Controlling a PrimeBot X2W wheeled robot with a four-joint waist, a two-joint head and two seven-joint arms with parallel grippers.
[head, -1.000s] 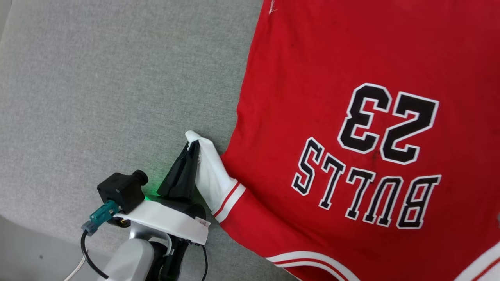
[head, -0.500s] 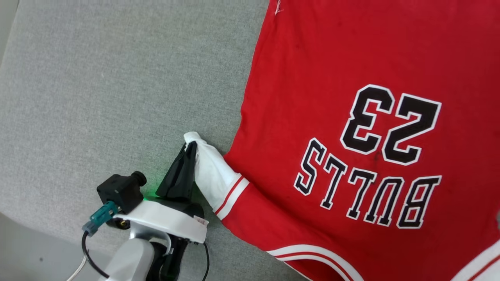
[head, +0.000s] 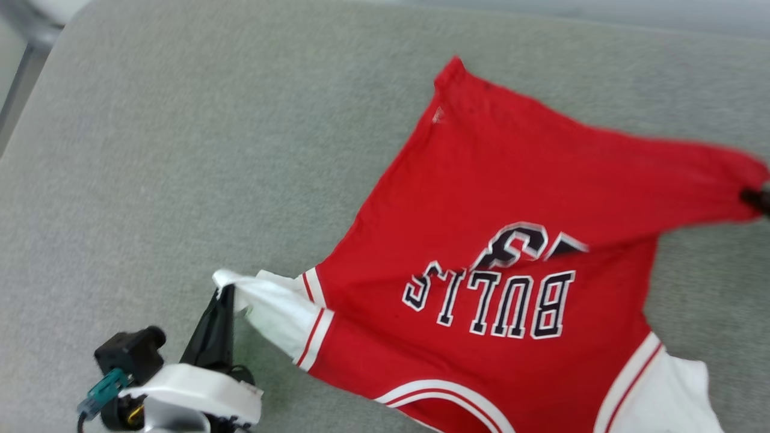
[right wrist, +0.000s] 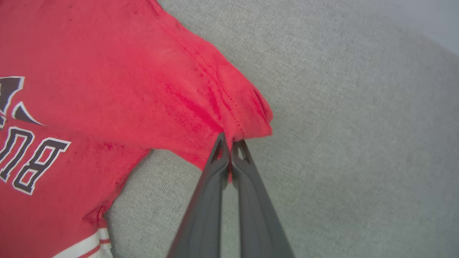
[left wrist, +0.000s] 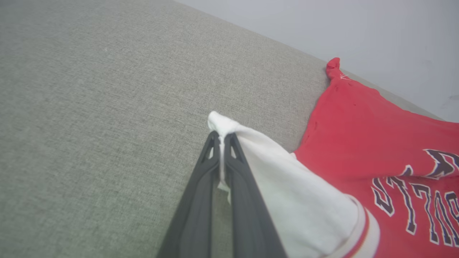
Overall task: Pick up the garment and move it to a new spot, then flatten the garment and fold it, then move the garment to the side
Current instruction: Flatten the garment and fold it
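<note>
Left fingers (left wrist: 195, 204) pinch garment (head: 481, 198) white sleeve; right fingers (right wrist: 208, 200) pinch red hem corner (numbers half hidden by fold).

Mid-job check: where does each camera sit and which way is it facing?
Head view: on the robot's head, looking down at the red jersey-style T-shirt with white sleeves on the grey fabric surface; left gripper at lower left.
Left wrist view: on the left wrist, looking along its dark fingers, clamped on a white sleeve.
Right wrist view: on the right wrist, looking along the right gripper pinching a red corner.
Shared: both wrist views show the BULLS lettering.
</note>
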